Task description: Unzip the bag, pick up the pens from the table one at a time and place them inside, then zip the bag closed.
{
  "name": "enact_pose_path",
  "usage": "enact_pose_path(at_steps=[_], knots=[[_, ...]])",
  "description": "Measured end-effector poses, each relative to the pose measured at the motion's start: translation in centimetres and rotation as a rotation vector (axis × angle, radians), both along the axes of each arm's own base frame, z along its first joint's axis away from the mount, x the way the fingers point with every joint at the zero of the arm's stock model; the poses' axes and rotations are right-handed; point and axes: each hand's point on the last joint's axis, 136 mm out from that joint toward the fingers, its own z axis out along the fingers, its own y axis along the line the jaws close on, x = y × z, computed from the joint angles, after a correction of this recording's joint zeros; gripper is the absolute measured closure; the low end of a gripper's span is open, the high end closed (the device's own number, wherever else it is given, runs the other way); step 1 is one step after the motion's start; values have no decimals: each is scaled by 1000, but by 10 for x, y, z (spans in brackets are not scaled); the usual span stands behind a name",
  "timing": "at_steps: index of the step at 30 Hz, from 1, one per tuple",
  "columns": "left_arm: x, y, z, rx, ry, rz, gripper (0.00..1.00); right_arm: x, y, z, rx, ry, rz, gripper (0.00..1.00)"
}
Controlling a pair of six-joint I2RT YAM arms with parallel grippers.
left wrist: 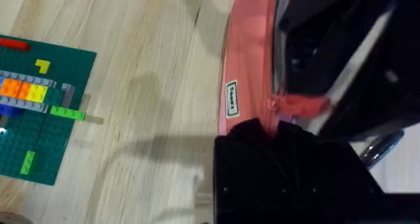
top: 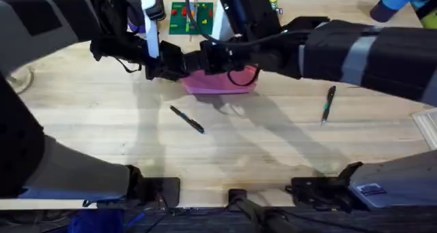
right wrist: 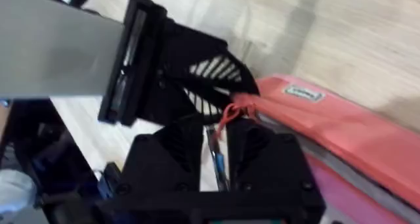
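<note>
The pink bag (top: 225, 83) lies at the far middle of the table (top: 102, 137), with both arms meeting at its left end. My left gripper (top: 169, 61) is shut on that end of the bag (left wrist: 246, 66), its fingers (left wrist: 252, 135) pinching the fabric below the zipper (left wrist: 270, 53). My right gripper (top: 205, 59) is open beside the pink zipper pull (right wrist: 230, 113) at the same end, and the pull (left wrist: 302, 106) also shows in the left wrist view. One dark pen (top: 187, 119) lies in front of the bag. Another pen (top: 328, 103) lies to the right.
A green brick baseplate (top: 191, 16) with coloured bricks sits behind the bag, and this baseplate (left wrist: 33, 119) shows in the left wrist view. A blue object (top: 392, 4) stands at the far right corner. Bare wood stretches between the pens and the near edge.
</note>
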Motion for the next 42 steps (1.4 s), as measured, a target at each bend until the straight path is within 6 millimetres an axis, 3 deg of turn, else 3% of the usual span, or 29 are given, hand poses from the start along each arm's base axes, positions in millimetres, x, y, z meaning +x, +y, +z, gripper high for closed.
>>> enact_pose_path(at_steps=[2, 6, 7, 15, 24, 25, 30, 31, 42], knots=[[1, 0, 0, 0, -3, 0, 958, -6, -8, 0, -31, 9, 13, 661], [1, 0, 0, 0, -3, 0, 958, -23, -29, 10, -108, -19, 51, 112], [1, 0, 0, 0, -3, 0, 958, -26, -35, 17, -127, -48, 62, 30], [1, 0, 0, 0, -3, 0, 958, -38, -80, 61, -267, -253, 65, 6], [1, 0, 0, 0, -3, 0, 957, -34, -98, 61, -369, -323, 61, 6], [1, 0, 0, 0, -5, -1, 905, -34, -99, 61, -373, -327, 62, 6], [1, 0, 0, 1, -7, 0, 141, -33, -99, 61, -386, -345, 76, 6], [1, 0, 0, 1, -3, 3, 43, -33, -100, 61, -388, -347, 77, 6], [-4, 0, 1, 0, 26, 5, 6, -36, -102, 59, -425, -370, 128, 5]])
